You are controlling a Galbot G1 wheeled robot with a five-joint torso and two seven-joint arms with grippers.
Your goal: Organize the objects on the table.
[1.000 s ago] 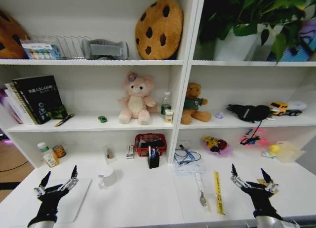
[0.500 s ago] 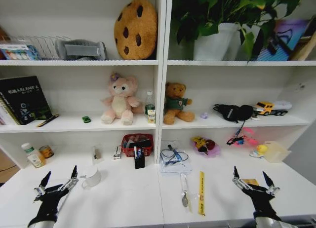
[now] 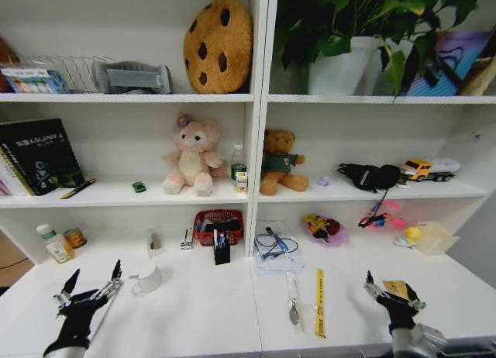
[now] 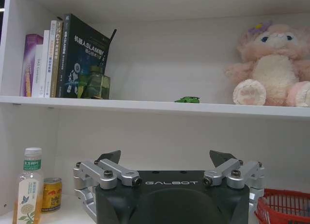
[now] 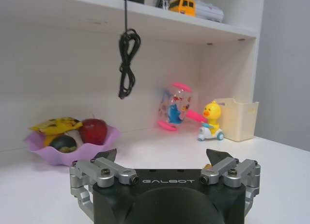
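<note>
Slightly leftward the head camera has swung since half a second ago, both black grippers, left (image 3: 93, 283) and right (image 3: 394, 290), hovering spread wide and empty over the long white desk (image 3: 201, 311), the tiny green toy car (image 3: 139, 187) on the shelf at nine o'clock.

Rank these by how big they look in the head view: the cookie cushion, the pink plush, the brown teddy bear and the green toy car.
1. Cookie cushion, largest.
2. Pink plush.
3. Brown teddy bear, somewhat smaller than the plush beside it.
4. Green toy car, by far the smallest.
</note>
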